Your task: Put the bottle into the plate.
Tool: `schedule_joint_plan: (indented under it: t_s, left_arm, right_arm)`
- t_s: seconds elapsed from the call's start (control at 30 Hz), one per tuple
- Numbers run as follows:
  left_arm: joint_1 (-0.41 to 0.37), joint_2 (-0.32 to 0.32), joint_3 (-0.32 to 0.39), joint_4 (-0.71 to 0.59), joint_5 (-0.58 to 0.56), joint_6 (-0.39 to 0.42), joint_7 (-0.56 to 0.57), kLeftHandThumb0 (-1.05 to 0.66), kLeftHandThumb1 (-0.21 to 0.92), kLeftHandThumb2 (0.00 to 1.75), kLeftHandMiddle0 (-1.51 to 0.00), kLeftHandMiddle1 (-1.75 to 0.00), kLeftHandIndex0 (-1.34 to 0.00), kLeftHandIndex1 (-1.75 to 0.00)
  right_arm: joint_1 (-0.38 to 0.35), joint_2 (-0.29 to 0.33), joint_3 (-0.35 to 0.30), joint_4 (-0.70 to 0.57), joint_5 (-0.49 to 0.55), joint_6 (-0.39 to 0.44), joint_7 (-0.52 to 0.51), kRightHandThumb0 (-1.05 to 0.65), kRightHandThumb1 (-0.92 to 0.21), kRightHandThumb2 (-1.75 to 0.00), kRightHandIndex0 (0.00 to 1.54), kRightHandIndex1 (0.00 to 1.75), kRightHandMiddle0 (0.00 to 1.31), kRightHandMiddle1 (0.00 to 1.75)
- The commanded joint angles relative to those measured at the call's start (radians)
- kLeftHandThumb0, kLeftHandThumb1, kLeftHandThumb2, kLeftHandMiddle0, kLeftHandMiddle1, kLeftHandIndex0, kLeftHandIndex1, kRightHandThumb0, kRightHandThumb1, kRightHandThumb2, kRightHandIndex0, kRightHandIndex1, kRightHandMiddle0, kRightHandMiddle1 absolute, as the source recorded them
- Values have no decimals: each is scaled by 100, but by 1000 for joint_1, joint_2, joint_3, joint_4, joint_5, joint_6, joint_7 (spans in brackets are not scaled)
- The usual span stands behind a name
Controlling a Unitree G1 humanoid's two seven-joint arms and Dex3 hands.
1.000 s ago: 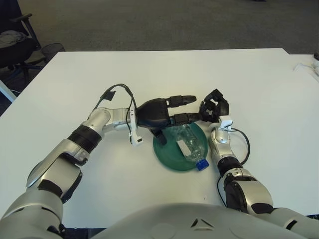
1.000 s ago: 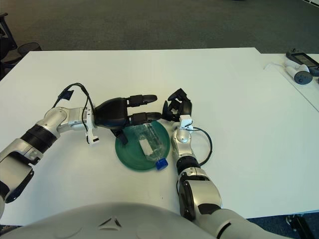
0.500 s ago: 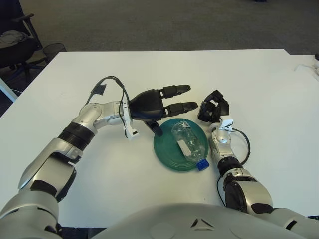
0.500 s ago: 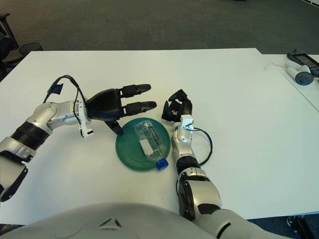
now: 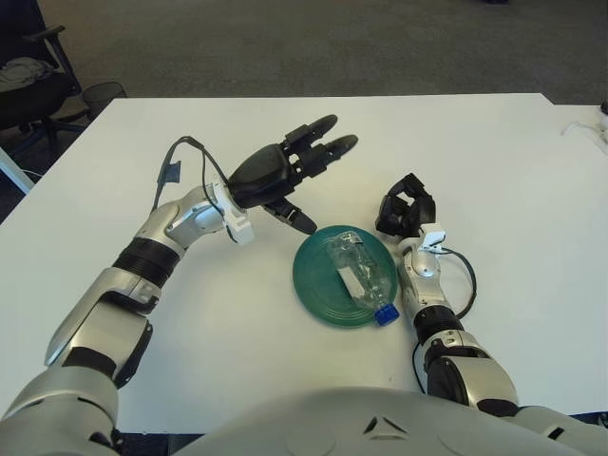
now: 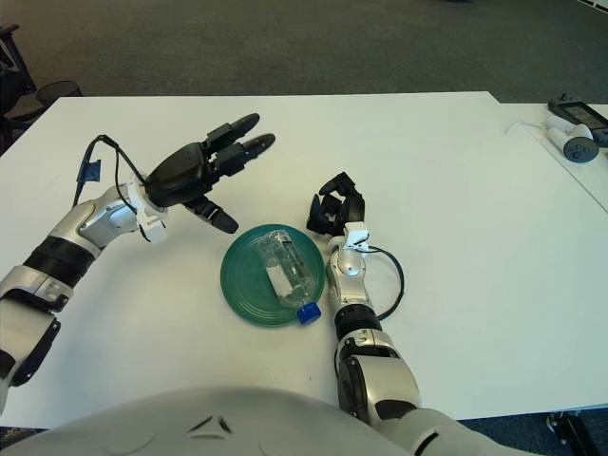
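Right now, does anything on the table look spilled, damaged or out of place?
Nothing stands out. The clear bottle lies on its side in the green plate, blue cap on. The left hand is open; the right hand shows beside the plate.

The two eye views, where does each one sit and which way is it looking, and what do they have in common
Left eye view: on the head, facing forward and down at the white table; shows the open left hand raised left of the plate and the right hand beside the plate's right edge.
Right eye view: same head, slightly to the right; also catches a second table's devices.
Shared: both arms and the bottle lying in the plate.
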Motion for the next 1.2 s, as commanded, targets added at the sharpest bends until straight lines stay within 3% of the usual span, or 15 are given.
schedule_joint_plan:
  t_s: [0.0,0.17,0.3,0.43,0.6,0.9,1.17]
  left_arm:
    - [43,-43,50,92,-449,90,-272,-102,91,29,0,0,0,0]
    - [34,-88,138,175,-589,127,-360,-104,92,62,0,0,0,0]
    - [42,-90,186,212,-554,108,-314,-105,92,74,0,0,0,0]
    - [40,-122,233,228,-557,124,-319,-105,92,79,0,0,0,0]
    - [7,-240,323,312,-646,296,-323,-105,92,93,0,0,0,0]
    - [50,-307,429,293,-664,443,-305,-105,92,109,0,0,-3,-2]
    - [100,-364,457,303,-579,470,-207,-104,92,110,0,0,-7,-5]
  right_arm:
    - [154,44,-11,75,45,54,15,-46,-33,-130,116,175,59,175]
    - [157,47,-11,62,44,61,9,-46,-34,-129,116,175,59,175]
    - [160,48,-11,53,41,69,6,-46,-34,-128,116,175,59,175]
    - [162,48,-12,48,39,74,5,-46,-34,-128,116,175,58,175]
    - [164,49,-13,41,39,82,0,-46,-34,-128,116,175,58,175]
    - [170,47,-12,32,38,80,7,-46,-34,-128,116,175,58,175]
    - [175,50,-15,23,48,81,16,-46,-35,-127,115,175,58,175]
